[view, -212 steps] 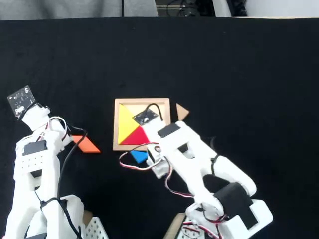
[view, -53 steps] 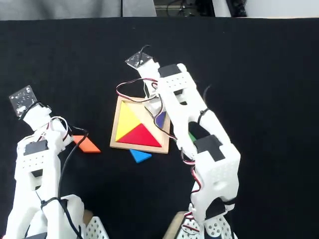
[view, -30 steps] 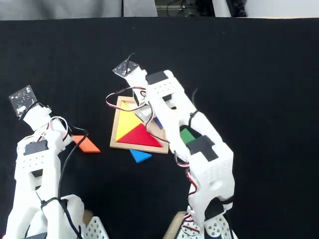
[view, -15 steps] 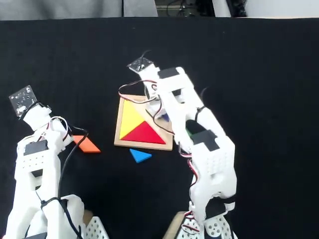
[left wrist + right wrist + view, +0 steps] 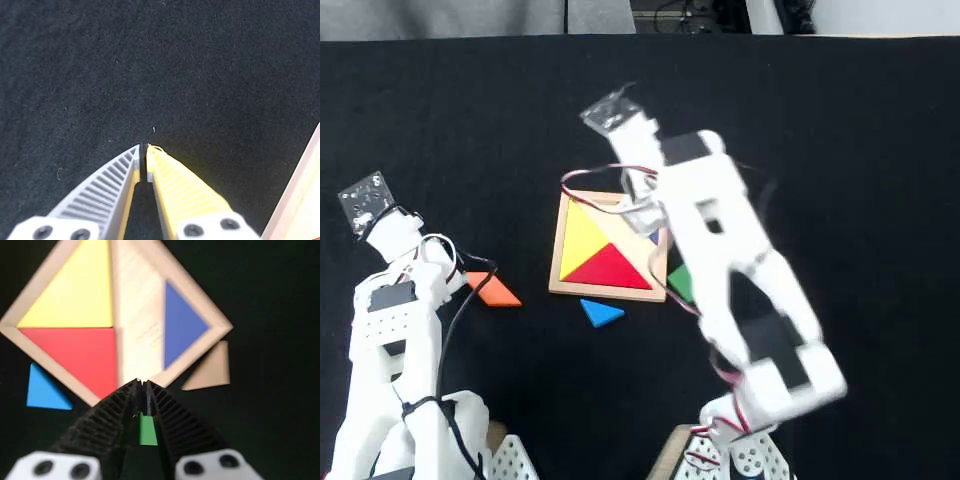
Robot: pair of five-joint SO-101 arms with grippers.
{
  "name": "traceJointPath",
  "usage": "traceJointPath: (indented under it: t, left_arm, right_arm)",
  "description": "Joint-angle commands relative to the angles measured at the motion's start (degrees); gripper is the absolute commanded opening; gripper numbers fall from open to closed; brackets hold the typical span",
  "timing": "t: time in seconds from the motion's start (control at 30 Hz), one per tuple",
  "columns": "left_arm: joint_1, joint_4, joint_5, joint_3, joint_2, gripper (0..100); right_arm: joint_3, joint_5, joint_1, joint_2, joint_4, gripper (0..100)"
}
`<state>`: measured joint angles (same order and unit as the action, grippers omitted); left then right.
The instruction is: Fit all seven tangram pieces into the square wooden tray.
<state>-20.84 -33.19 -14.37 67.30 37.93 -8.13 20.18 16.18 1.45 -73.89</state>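
Since right claw point(image 5: 141, 386) is pressed together and empty, it's probably poised to nudge green piece point(image 5: 680, 285) at 4 o'clock of tray point(image 5: 558, 250); left claw point(image 5: 143, 148) closed too.

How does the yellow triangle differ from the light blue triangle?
Size: the yellow triangle is much larger than the light blue triangle.
Place: the yellow triangle lies inside the wooden tray; the light blue triangle lies on the black cloth outside it.
Contact: the yellow triangle sits against the red triangle; the light blue triangle touches no other piece.
Both lie flat.
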Motion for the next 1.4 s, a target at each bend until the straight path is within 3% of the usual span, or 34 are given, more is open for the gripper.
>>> traceJointPath:
  t: [0.0, 0.1, 0.3, 0.53, 0.6, 0.73, 0.9, 1.03, 1.23, 1.37]
  left_arm:
    - [0.5, 0.4, 1.0, -0.6, 1.1, 4]
    - [0.5, -2.5, 5.0, -2.7, 1.1, 4]
    - [0.0, -6.1, 5.5, -5.3, 0.9, 4]
    - [0.6, -6.2, 5.5, -3.4, 1.0, 4]
    - [1.2, -6.6, 9.2, -4.3, 1.4, 4]
    - [9.7, -7.6, 24.3, -6.6, 0.9, 4]
    - [14.9, -8.2, 20.2, -13.5, -0.1, 4]
    - [15.2, -15.7, 20.2, -25.2, -8.6, 4]
    - [11.3, -35.6, 33.0, -45.4, -30.2, 4]
    - [9.5, -49.6, 43.4, -51.6, -35.6, 4]
  right_arm:
    - [-11.1, -1.2, -5.1, -13.7, 10.0, 1.1]
    - [-21.1, -6.4, -6.9, -16.0, 19.2, 1.1]
    - [-28.1, -16.1, -7.2, -11.5, 28.6, 1.1]
    - [-28.3, -18.9, -14.5, -8.5, 34.2, 1.1]
    - [-28.2, -19.1, -16.3, -8.0, 35.0, 1.1]
    - [-29.1, -19.2, -17.0, -8.0, 36.3, 1.1]
    - [-31.3, -18.7, -16.8, -8.0, 40.3, 1.1]
    - [-31.3, -18.7, -16.8, -7.9, 40.2, 1.1]
    - [-31.4, -18.7, -16.8, -7.9, 40.4, 1.1]
    - [-31.3, -18.7, -16.8, -7.9, 40.5, 1.1]
